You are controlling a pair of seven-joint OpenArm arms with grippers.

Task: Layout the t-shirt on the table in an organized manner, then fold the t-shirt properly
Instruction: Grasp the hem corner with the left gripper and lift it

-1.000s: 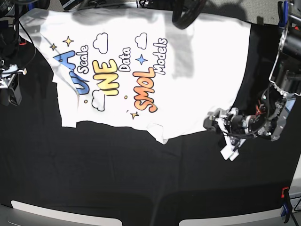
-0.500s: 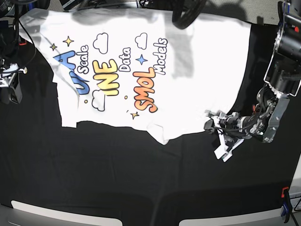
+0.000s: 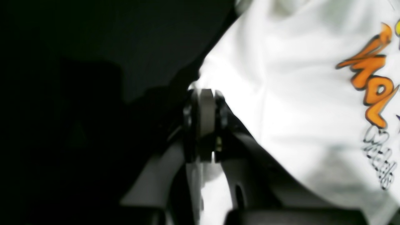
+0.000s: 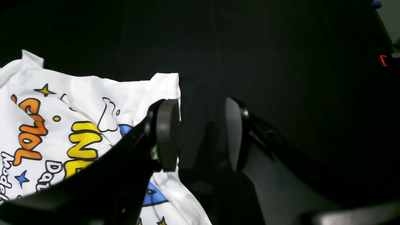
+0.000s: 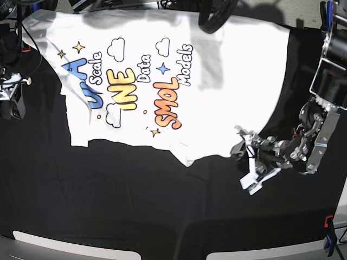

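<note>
Right hand (image 4: 201, 134): open, jaws well apart, nothing between them. It hovers over bare black table (image 5: 135, 206). A white sleeve corner of the t-shirt (image 5: 162, 81) sits just beside its one finger, not gripped. The rest of the shirt spreads away from that finger, print up.

T-shirt: lying on the table between the two hands, face up. Blue, yellow and orange lettering (image 5: 135, 86) is readable, with clouds and stars around it. The body is mostly flat. The near edge is uneven, with a small folded bump (image 5: 184, 154) at mid-hem. The top edge runs under arm shadow, so the details there can't be made out.

Left hand (image 3: 202, 93): closed, fingers pressed together right at the shirt's edge, on the corner nearest it. White cloth meets the fingertips and looks pinched between them, though the wrist view is blurred. In the base view the corner runs up to this hand, which is low over the table. The orange lettering lies well off to the far side of the hand.

Step, as a judgement: layout phase, not folding. The left hand has a corner grip for spreading the shirt.

Next move probably calls for drawing that corner inward, toward the print, to square up the hem. Keep it low so the cloth slides rather than lifts. The right hand would need to close on its sleeve corner to hold the opposite side. Risk: a thin pinch may slip.
</note>
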